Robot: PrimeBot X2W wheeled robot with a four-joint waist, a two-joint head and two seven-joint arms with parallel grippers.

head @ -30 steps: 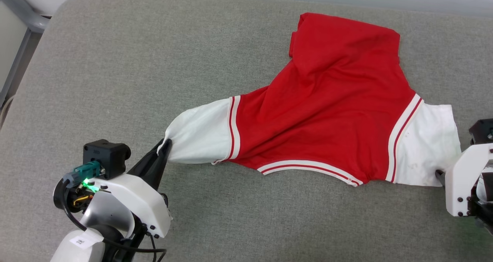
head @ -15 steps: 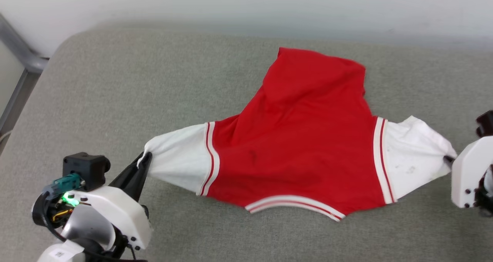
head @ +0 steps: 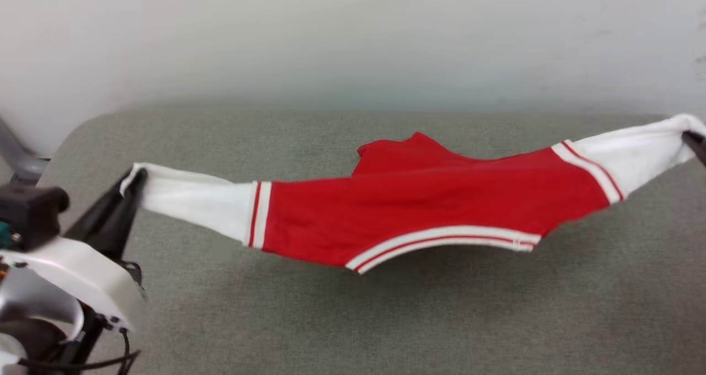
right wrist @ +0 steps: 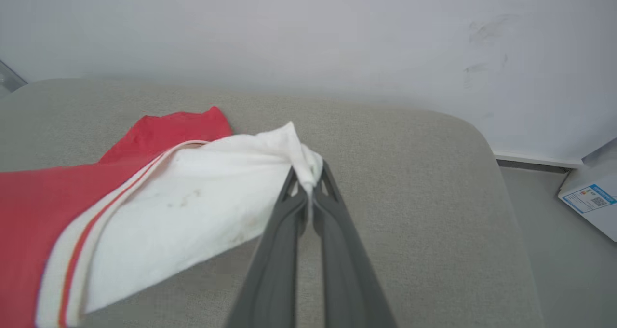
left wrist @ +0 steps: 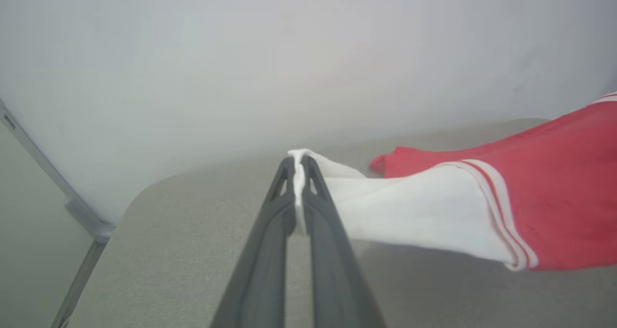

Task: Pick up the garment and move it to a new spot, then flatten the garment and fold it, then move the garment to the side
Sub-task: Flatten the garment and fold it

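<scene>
My left gripper [left wrist: 299, 166] and right gripper [right wrist: 308, 176] each clamp a sleeve of the shirt [head: 419, 209]. It hangs stretched above the cushion [head: 331, 320].

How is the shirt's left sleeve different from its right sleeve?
The left sleeve looks clean; the right sleeve has faint dark smudges. In the head view the right sleeve hangs higher than the left sleeve. Both are white with striped trim, pinched by the left gripper and right gripper.

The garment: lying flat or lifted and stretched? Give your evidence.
Lifted and stretched: the garment hangs taut between the left gripper and right gripper, both shut on its sleeves.
</scene>
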